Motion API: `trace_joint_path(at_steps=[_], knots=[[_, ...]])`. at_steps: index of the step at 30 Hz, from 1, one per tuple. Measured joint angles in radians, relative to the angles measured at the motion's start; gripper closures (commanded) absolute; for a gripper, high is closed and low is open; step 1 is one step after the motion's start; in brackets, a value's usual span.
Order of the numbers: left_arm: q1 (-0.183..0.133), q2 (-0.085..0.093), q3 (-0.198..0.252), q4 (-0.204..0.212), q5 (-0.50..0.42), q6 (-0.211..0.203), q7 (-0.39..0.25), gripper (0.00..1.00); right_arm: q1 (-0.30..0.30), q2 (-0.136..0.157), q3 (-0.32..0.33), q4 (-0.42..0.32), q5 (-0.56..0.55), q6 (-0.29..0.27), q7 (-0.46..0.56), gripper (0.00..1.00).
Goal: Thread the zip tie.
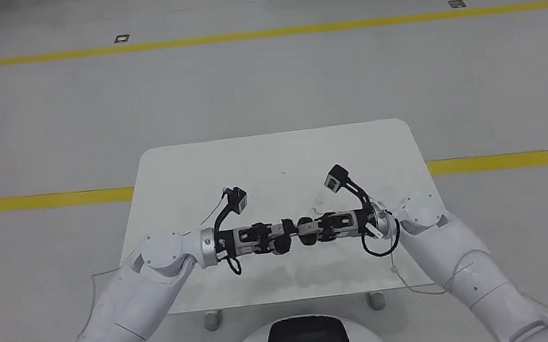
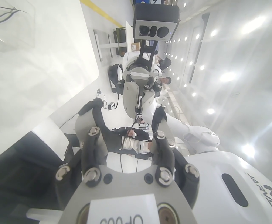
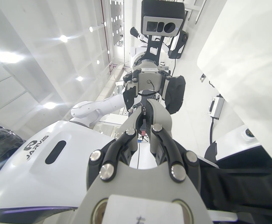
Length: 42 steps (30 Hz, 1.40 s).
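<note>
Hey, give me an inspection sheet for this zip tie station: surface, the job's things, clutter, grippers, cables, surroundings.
Surface: white table with rounded corners.
Job's things: zip tie, apparently the thin dark strip at the right gripper's tips; too thin to tell more.
Clutter: a clear bag or tray with thin dark strips on the table.
Grippers: left gripper open, fingers wide apart; right gripper shut on the zip tie. They face each other tip to tip above the table's near part.
Cables: black cables loop beside each wrist; a box with a cord sits on the floor.
Surroundings: grey floor, yellow lines; another robot farther off.
</note>
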Motion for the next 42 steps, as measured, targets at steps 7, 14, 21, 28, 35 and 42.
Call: trace_joint_path(at_steps=[7,14,21,28,35,42], knots=[[0.003,0.003,0.001,-0.004,-0.01,-0.005,-0.003,0.62,-0.001,0.002,0.001,-0.001,-0.009,0.0,-0.009,1.0],[0.003,0.005,0.002,-0.003,-0.025,-0.009,-0.006,0.67,0.0,0.002,-0.006,0.003,-0.015,0.0,-0.017,1.0],[0.002,0.007,0.004,-0.002,-0.035,-0.012,-0.006,0.74,0.004,0.001,-0.013,0.009,-0.023,0.0,-0.033,1.0],[0.003,0.009,0.004,-0.002,-0.048,-0.014,-0.009,0.79,0.007,0.001,-0.02,0.014,-0.025,0.006,-0.041,1.0],[0.002,0.011,0.006,-0.003,-0.054,-0.017,-0.009,0.79,0.012,0.001,-0.027,0.022,-0.023,0.013,-0.042,1.0],[0.002,0.013,0.007,-0.006,-0.053,-0.018,-0.003,0.82,0.011,0.001,-0.028,0.023,-0.02,0.005,-0.06,1.0]])
